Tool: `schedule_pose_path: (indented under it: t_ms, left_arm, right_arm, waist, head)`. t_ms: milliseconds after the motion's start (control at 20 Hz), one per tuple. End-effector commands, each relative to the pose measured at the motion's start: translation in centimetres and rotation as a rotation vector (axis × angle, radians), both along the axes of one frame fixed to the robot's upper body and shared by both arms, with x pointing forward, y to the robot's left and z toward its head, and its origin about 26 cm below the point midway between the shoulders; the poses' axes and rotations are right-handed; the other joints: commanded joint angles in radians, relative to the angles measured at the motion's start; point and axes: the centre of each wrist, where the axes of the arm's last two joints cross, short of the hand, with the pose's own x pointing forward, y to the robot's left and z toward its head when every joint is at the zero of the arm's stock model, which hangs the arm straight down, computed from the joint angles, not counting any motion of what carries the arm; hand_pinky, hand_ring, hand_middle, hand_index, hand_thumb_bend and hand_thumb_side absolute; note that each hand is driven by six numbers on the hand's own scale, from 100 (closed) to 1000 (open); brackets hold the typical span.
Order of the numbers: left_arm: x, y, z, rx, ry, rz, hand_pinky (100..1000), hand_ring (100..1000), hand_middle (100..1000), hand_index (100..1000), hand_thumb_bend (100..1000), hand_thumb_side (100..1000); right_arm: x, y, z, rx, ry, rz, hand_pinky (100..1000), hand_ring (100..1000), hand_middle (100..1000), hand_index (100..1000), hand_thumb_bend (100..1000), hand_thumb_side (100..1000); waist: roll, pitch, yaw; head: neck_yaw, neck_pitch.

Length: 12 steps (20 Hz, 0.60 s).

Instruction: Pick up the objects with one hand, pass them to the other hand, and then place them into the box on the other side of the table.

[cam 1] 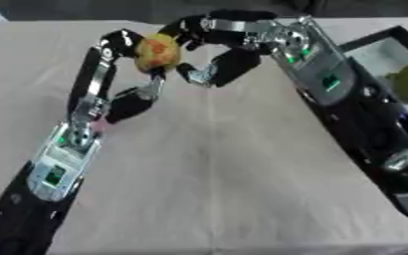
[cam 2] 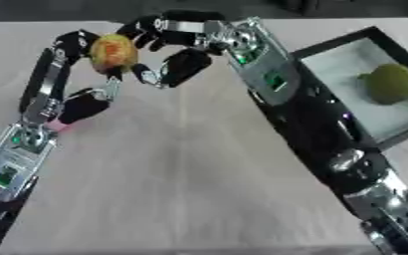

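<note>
Beige tabletop [cam 1: 225,189]: near its far edge my left hand [cam 1: 112,64] and right hand [cam 1: 216,50] both curl round the yellow fruit [cam 1: 157,52], mid-handover; green fruit [cam 2: 390,82] already lies in the right-side box [cam 2: 329,50]

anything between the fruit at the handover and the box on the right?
My right hand and forearm. The round yellow-orange fruit sits between the left hand and right hand. The black-rimmed box holds only a round green fruit; my right hand and forearm lie between.
</note>
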Motion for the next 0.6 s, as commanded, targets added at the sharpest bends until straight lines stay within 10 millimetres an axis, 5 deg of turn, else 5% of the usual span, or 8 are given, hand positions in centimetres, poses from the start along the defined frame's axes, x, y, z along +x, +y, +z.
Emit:
schedule_pose_path:
  t_ms: [50, 450, 600]
  left_arm:
    - [-0.1, -0.4, 1.3, -0.011, -0.036, -0.021, 710, 685, 616, 626, 100, 180]
    - [0.6, -0.7, 0.3, 0.015, 0.006, -0.005, 710, 686, 615, 627, 100, 197]
    - [0.7, -0.9, 0.2, 0.012, 0.004, -0.003, 709, 685, 615, 628, 100, 199]
  right_arm:
    - [-0.1, 0.0, 0.9, 0.040, -0.016, -0.009, 916, 877, 790, 823, 100, 169]
    - [-0.4, 0.0, 1.2, 0.106, 0.034, 0.000, 918, 875, 790, 829, 100, 213]
    - [-0.4, 0.0, 1.2, 0.105, 0.035, 0.000, 914, 858, 726, 750, 100, 100]
  waist:
    - [0.004, -0.023, 0.000]
    - [0.005, -0.022, -0.006]
    - [0.006, -0.020, -0.007]
  head:
    - [-0.002, 0.000]
    - [-0.002, 0.000]
    - [-0.003, -0.001]
